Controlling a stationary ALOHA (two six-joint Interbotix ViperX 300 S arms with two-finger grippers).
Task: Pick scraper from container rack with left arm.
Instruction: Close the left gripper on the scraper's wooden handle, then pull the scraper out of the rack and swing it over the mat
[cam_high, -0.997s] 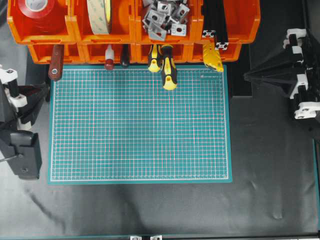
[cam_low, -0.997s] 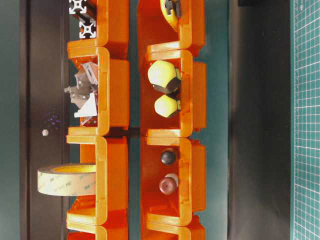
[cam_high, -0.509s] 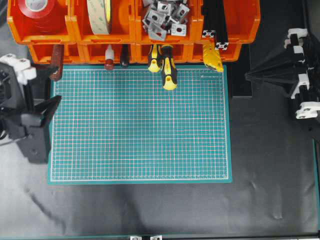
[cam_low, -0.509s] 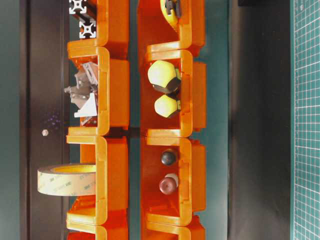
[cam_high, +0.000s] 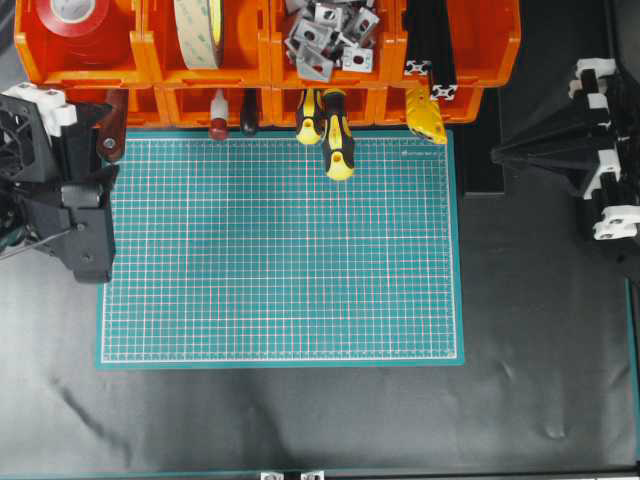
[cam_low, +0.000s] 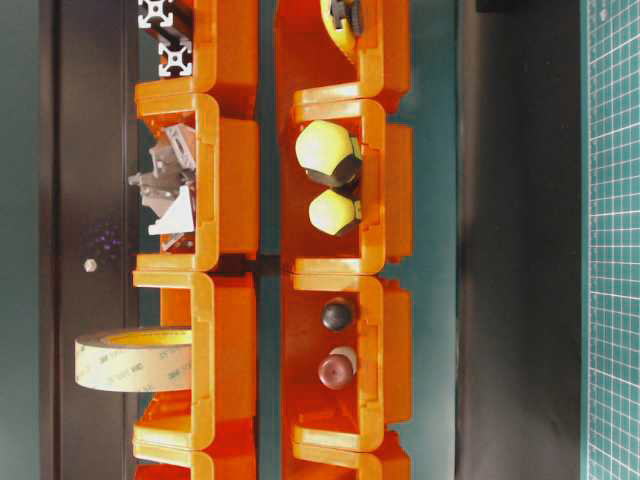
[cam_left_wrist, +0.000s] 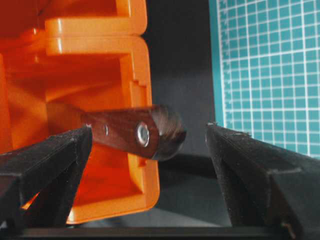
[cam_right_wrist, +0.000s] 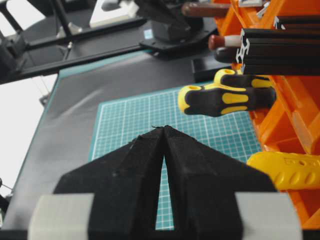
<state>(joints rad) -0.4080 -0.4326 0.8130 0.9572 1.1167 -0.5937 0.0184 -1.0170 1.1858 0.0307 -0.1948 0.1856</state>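
Overhead view: green gridded cutting mat below the glossy orange plastic container rack. My left gripper, tapered matte black fingers spread wide and holding nothing, flanks the scraper, whose smooth reddish-brown wooden handle with a metal-ringed hole pokes from the lower left-end bin. My right gripper is clenched.

The black left hand with its white blocks is sitting at the left edge of the overhead view, pointing right across the frame, its two long tapered black fingers spread wide apart. The black right hand is parked off at the right side, its wedge-shaped fingers pressed together with only a thin slit showing.
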